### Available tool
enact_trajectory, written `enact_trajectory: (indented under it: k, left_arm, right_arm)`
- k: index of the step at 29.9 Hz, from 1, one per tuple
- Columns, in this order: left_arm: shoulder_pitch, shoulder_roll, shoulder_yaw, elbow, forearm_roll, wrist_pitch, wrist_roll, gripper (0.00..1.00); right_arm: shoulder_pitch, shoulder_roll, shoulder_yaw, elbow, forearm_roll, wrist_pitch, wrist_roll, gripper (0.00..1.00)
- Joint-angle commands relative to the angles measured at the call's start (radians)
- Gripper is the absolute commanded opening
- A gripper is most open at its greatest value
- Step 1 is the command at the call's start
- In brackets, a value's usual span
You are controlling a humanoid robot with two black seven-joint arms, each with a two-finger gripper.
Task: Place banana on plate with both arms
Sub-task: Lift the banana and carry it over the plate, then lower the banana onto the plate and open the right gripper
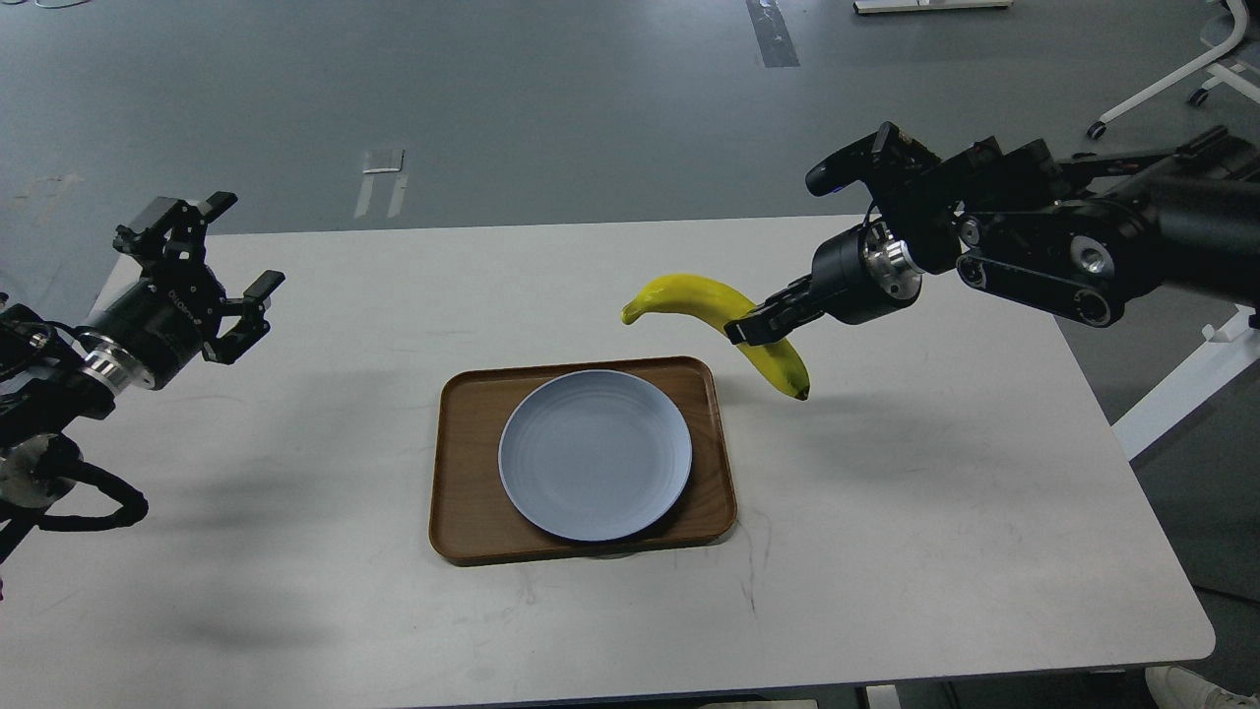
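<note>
Between my right gripper's [750,328] jaws, clamped at mid-length, the banana [724,320] hangs off the table with its long axis slanting across them, the plate [595,455] lying below and leftward, nearer than my idle, spread-jawed left gripper [241,266].

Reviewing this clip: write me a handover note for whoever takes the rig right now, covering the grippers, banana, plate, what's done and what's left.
Right gripper: shut on the banana, gripping it past its middle, toward the dark tip, and holding it in the air off the table.
Left gripper: open, empty, raised over the table's left side, far from the banana.
Plate: empty, sitting on the brown tray at table centre.
Banana: hangs behind and right of the tray, not over the plate.
Done: banana picked up.
Left: carry it over the plate, lower it, release. The left arm has no part in the hold at this moment.
</note>
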Motion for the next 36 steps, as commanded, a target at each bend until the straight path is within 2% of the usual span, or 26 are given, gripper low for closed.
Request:
enact_trajectory:
  k: [1, 6, 14, 28, 36]
  left_arm:
    - [0.000, 0.000, -0.001, 0.000, 0.000, 0.000, 0.000, 0.98]
    - [0.000, 0.000, 0.000, 0.000, -0.003, 0.000, 0.000, 0.98]
    - [-0.003, -0.003, -0.001, 0.000, -0.003, 0.000, 0.000, 0.98]
    - [-0.003, -0.001, -0.003, 0.000, -0.003, 0.000, 0.000, 0.98]
    - [-0.003, -0.001, -0.003, 0.000, -0.003, 0.000, 0.000, 0.98]
  right_arm:
    - [0.002, 0.106, -0.020, -0.028, 0.019, 0.004, 0.000, 0.00]
    - [-0.018, 0.218, -0.069, -0.081, 0.034, 0.002, 0.000, 0.00]
    - [-0.070, 0.287, -0.072, -0.110, 0.082, 0.004, 0.000, 0.02]
    - [-0.126, 0.287, -0.072, -0.214, 0.100, 0.004, 0.000, 0.07]
    - [-0.126, 0.287, -0.071, -0.203, 0.184, 0.005, 0.000, 0.18]
